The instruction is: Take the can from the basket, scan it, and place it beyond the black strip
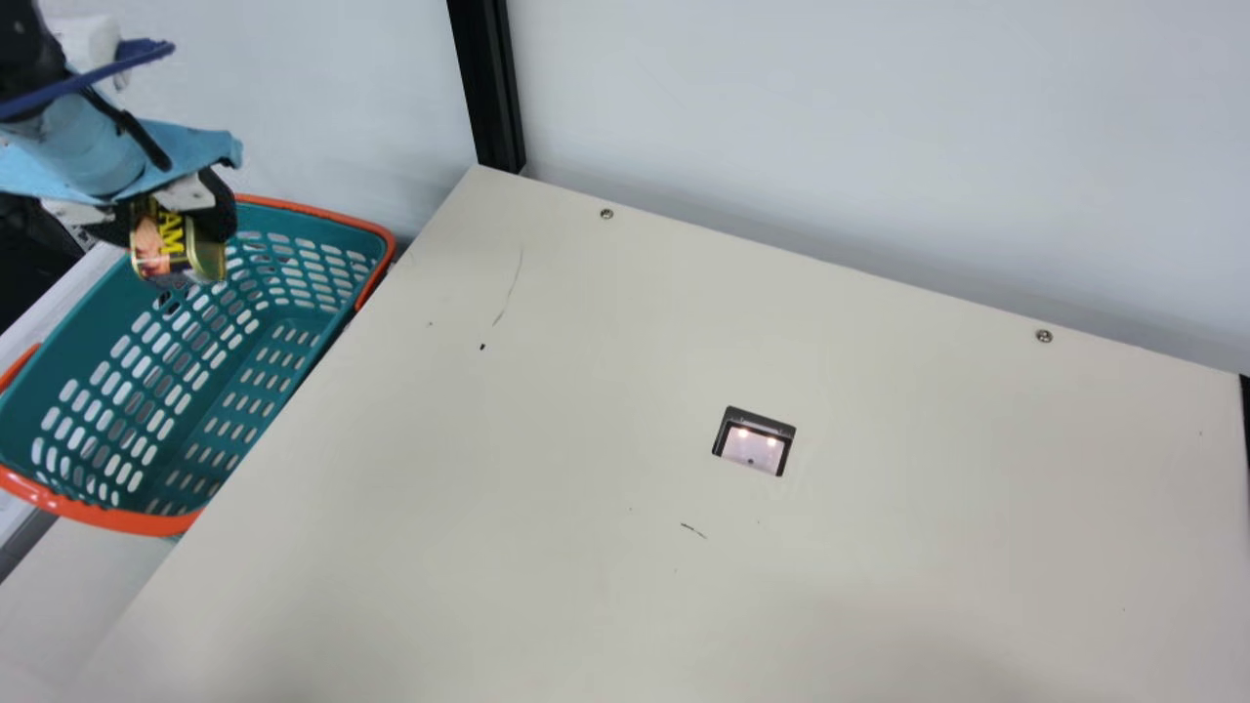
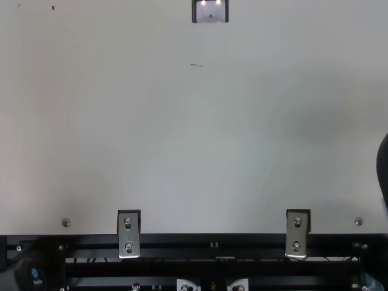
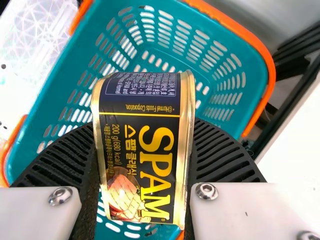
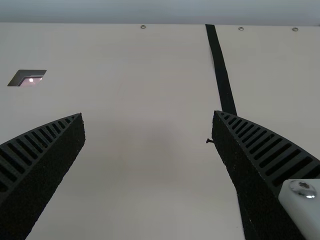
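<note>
The can [image 3: 145, 145] is clamped between the two ribbed fingers of the left gripper [image 3: 143, 125], one finger along each side. It hangs over the basket [image 1: 122, 519], at the left of the scene. Its clearance above the rim appears sufficient, though the slant of the main view makes the height difficult to confirm.

Step in hand: clear the basket and transfer the can to the scanner [image 1: 752, 451]. Raise the can fully above the orange rim before any travel to the right; a low path could catch the rim and twist the can in the grip. Maintain firm, even pressure, since smooth metal sides may slip. Over the lit window, present the code-bearing face downward, pause, and rotate the wrist if no read results. Keep the fingers out of the reading area.

The right gripper [image 4: 148, 114] stands open, with nothing between its fingers. Beyond its fingers, the black strip [image 4: 222, 75] runs from near to far along the table, right of the scanner; final placement is on its far side from the scanner.

The cream table [image 1: 547, 488] is flat, with light scuff marks. A pale wall [image 1: 830, 117] and a black post [image 1: 486, 88] stand behind it.
</note>
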